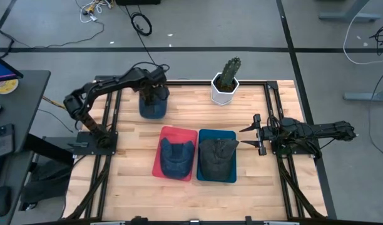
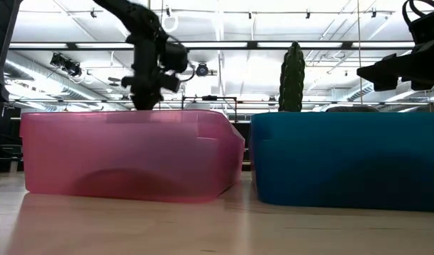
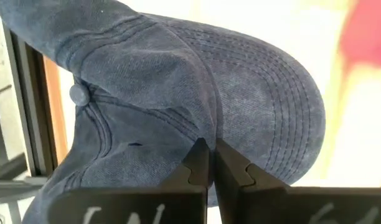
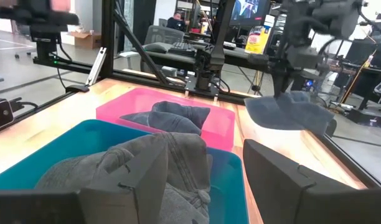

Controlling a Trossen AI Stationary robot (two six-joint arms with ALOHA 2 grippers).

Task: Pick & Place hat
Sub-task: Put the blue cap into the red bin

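Denim-blue hat [image 1: 153,107] hanging pinched at its crown in the clenched left gripper [image 3: 210,163], near the table's far edge, brim pointing toward the pink bin [image 1: 176,152] lying nearer the front. Counting three hats: this one, a blue hat [image 1: 176,156] in the pink bin, a grey hat [image 1: 217,157] in the blue bin [image 1: 217,156]. Waiting at the table's right side, right gripper [image 1: 252,135] spread wide, holding nothing.

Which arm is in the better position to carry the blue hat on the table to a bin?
Probably the left. The left gripper is shut on the loose blue hat at the table's far side. The right gripper is open, holds nothing and waits beside the blue bin.
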